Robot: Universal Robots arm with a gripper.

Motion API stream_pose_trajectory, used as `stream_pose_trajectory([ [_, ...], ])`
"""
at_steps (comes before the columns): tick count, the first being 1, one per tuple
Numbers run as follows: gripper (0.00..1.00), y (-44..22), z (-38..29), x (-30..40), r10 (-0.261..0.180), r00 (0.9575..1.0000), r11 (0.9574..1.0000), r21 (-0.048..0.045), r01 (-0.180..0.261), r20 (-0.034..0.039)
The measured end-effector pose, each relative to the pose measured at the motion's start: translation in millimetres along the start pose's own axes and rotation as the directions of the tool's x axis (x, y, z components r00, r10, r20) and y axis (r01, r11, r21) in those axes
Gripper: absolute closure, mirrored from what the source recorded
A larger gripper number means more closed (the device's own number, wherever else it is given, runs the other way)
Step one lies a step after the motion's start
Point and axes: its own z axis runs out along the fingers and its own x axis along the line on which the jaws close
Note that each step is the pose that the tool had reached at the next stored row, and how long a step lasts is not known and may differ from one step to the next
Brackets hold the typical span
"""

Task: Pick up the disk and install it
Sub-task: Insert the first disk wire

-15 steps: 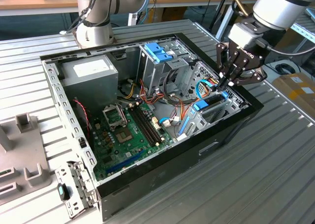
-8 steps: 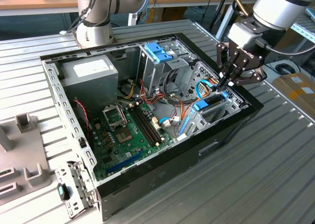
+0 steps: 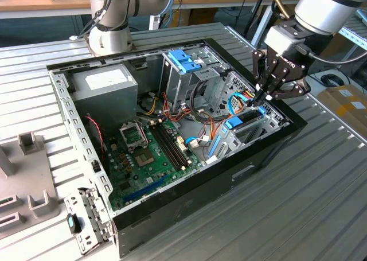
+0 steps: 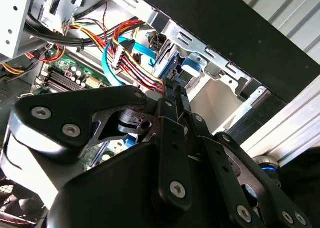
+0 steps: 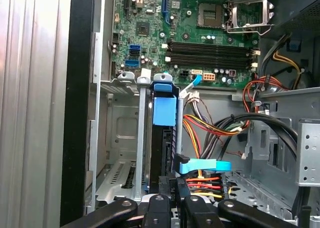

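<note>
My end effector (image 3: 262, 96) hangs over the open computer case (image 3: 189, 212) on the ribbed metal tabletop (image 3: 298, 203), at the drive bay (image 3: 252, 129) in the case's corner toward the exterior view's right. Its fingers are pressed close together, with the tips down at the upper edge of the disk (image 3: 243, 121). I cannot tell for certain whether they pinch that edge or just press on it.

The disk stands on edge in the bay, blue carrier frame uppermost; in the first wrist view it reads as a dark slab with a blue tab (image 5: 164, 110), between the bay's metal rails. I judge the pick-up done and the install under way, the disk most of the way seated. Finishing calls for a straight push along the rails, no tilt, until the frame locks.

Close beside the bay run bundled red, orange and yellow wires (image 5: 210, 128) and a flat blue data cable (image 5: 205, 165), touching or nearly touching my fingertips; they could snag. Further in lie the green motherboard (image 3: 152, 152), the grey power supply box (image 3: 106, 86) and a metal cage with a blue handle (image 3: 184, 60). A second arm's base (image 3: 109, 37) stands behind the case, well apart.
</note>
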Motion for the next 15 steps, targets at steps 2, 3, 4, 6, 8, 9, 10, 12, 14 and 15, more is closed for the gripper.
stream_pose_trajectory([
  [2,0.83,0.0,0.0,0.0,0.009,1.0,1.0,0.0004,-0.009,0.0002],
  [3,0.83,0.0,0.0,0.0,0.017,0.9999,0.9999,0.0006,-0.017,0.0003],
  [4,0.83,0.0,0.1,0.0,0.02,0.9998,0.9998,0.0008,-0.02,0.0004],
  [6,0.83,0.0,0.1,0.0,0.025,0.9997,0.9997,0.001,-0.025,0.0004],
  [8,0.83,0.0,0.1,0.0,0.031,0.9995,0.9995,0.0012,-0.031,0.0006],
  [9,0.83,0.0,0.1,0.0,0.034,0.9994,0.9994,0.0013,-0.034,0.0006],
  [10,0.83,0.0,0.1,0.0,0.036,0.9993,0.9993,0.0014,-0.036,0.0007],
  [12,0.83,0.0,0.2,0.0,0.044,0.999,0.999,0.0017,-0.044,0.0009],
  [14,0.83,0.0,0.1,0.0,0.048,0.9988,0.9988,0.0018,-0.048,0.0008],
  [15,0.83,0.0,0.2,0.0,0.05,0.9987,0.9987,0.0019,-0.05,0.0009],
])
